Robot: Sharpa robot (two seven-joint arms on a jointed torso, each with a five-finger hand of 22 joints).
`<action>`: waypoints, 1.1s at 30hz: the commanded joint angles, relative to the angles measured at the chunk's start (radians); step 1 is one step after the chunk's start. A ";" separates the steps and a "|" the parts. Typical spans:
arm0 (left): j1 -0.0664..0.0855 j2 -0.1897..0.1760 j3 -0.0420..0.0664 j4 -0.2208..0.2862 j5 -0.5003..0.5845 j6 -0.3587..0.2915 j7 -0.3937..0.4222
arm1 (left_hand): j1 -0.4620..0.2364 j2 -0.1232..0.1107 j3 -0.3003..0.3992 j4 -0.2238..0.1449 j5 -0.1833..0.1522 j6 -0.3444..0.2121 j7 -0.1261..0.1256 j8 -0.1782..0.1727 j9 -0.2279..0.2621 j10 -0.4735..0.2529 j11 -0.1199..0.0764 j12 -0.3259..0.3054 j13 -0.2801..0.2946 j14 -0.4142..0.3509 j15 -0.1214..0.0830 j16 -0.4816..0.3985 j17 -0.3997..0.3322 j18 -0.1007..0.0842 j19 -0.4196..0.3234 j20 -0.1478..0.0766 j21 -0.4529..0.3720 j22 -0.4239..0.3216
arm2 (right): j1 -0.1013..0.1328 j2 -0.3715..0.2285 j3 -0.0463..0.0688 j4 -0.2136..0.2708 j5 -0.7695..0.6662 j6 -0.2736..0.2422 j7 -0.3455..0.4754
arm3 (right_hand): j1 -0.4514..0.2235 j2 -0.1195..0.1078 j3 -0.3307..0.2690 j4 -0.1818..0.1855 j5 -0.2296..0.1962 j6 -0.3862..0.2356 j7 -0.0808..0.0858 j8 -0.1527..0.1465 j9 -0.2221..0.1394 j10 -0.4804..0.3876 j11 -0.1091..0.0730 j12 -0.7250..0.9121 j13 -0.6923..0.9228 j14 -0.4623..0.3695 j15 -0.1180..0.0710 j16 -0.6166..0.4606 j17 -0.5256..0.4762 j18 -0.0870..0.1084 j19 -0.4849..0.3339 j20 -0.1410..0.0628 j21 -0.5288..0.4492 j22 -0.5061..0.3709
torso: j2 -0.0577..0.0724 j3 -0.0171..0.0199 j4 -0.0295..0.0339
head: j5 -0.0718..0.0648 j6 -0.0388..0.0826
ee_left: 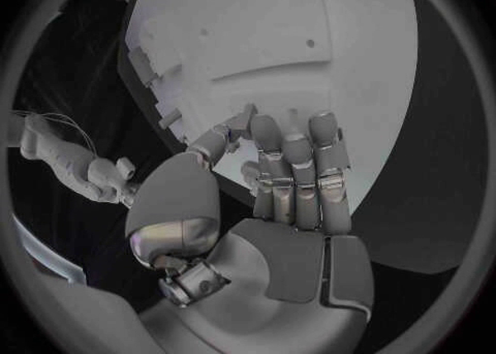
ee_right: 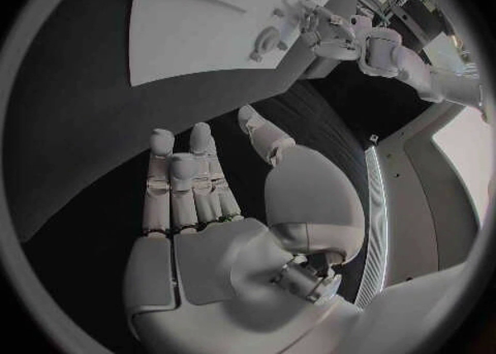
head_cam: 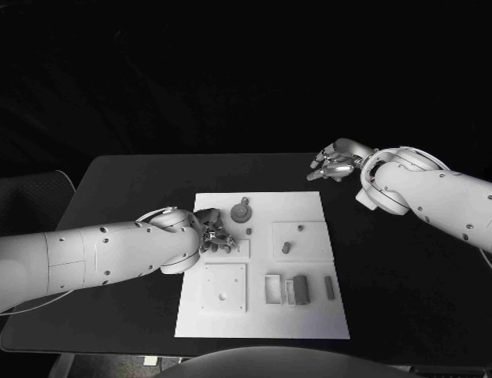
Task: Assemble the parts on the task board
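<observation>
Your left hand (head_cam: 211, 232) is on the task board (head_cam: 314, 206); your right hand (head_cam: 337, 164) hangs clear of it.
Left hand sits over the board's left side, fingers curled; you cannot tell whether it holds a part. Right hand, fingers apart and holding nothing, is above the worktop (head_cam: 143, 177) past the board's far right corner. Grey parts (head_cam: 301, 289) lie near the board's near edge.

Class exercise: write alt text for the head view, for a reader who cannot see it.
The robot's left hand reaches over the left edge of the white task board on a black table, beside a round grey part. The right hand hovers off the board's far right corner, holding nothing.
</observation>
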 commanded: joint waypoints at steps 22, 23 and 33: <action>-0.003 0.000 -0.001 0.001 0.032 0.020 0.019 | -0.031 -0.057 0.000 0.088 -0.132 0.000 -0.018 0.012 -0.014 -0.017 0.006 0.010 -0.013 -0.021 0.001 0.013 -0.018 0.011 -0.014 0.001 -0.001 0.019 | -0.001 -0.001 0.000 -0.002 -0.004 0.017 0.003 | -0.010 0.000 -0.001 0.007 0.004 -0.001 0.006 0.001 -0.002 -0.005 0.003 0.005 -0.001 -0.002 -0.003 -0.004 -0.002 0.016 -0.005 0.001 -0.007 0.012 | 0.000 -0.0006 0.0000 | -0.001 -0.003; -0.003 0.000 -0.001 0.001 0.033 0.019 0.019 | -0.029 -0.054 0.000 0.087 -0.126 -0.001 -0.018 0.013 -0.015 -0.018 0.006 0.010 -0.013 -0.022 0.001 0.014 -0.019 0.011 -0.015 0.001 0.000 0.020 | -0.002 -0.001 0.000 -0.002 -0.004 0.019 0.003 | -0.010 0.000 -0.001 0.007 0.005 -0.001 0.006 0.001 -0.002 -0.005 0.003 0.005 -0.001 -0.002 -0.003 -0.004 -0.002 0.016 -0.005 0.001 -0.007 0.012 | 0.000 -0.0006 0.0000 | -0.001 -0.003; -0.003 -0.001 -0.001 0.000 0.066 0.016 0.028 | 0.015 0.049 -0.015 -0.006 0.110 -0.007 -0.015 0.021 -0.029 -0.024 0.008 0.020 -0.026 -0.030 0.002 0.026 -0.038 0.007 -0.022 0.002 0.004 0.020 | -0.002 -0.001 0.000 -0.002 -0.004 0.021 0.002 | -0.010 0.000 -0.001 0.008 0.005 -0.001 0.006 0.001 -0.002 -0.005 0.003 0.005 -0.001 -0.003 -0.003 -0.004 -0.002 0.016 -0.005 0.001 -0.007 0.012 | 0.000 -0.0003 -0.0001 | -0.001 -0.003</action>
